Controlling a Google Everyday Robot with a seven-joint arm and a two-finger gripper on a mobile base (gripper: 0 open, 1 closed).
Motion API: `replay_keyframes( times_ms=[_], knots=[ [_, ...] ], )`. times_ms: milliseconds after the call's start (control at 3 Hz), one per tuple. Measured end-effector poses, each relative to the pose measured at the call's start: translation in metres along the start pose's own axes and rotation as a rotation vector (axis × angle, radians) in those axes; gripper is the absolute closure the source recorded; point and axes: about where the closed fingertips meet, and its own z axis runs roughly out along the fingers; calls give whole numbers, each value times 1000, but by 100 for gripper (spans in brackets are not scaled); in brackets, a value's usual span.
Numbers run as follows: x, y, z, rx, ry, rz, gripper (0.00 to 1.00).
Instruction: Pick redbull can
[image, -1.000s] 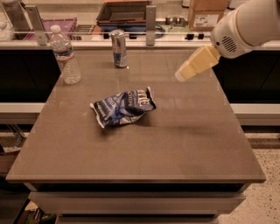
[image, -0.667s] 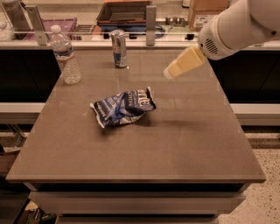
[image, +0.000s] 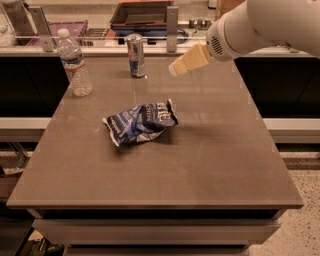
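Observation:
The redbull can (image: 135, 55) stands upright near the far edge of the brown table (image: 210, 150), silver and blue with a silver top. My gripper (image: 176, 69) hangs above the table to the right of the can, its cream-coloured tip pointing left toward it, with a gap between them. The white arm comes in from the upper right. Nothing is held that I can see.
A clear water bottle (image: 74, 63) with a white cap stands at the far left. A crumpled blue and white snack bag (image: 141, 123) lies in the middle of the table. Behind the table runs a counter with a glass rail, trays and bins.
The gripper has moved left, toward the can. The can, bottle and bag have not moved.

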Motion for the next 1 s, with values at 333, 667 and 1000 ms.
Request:
replay_keyframes(
  times_ms=[333,667,1000],
  knots=[
    [0,-3,0,8,-11,7,0],
    [-2,-6,26,9,-76,-15,0],
    [-24,-12,46,9,-208,-34,0]
  ],
)
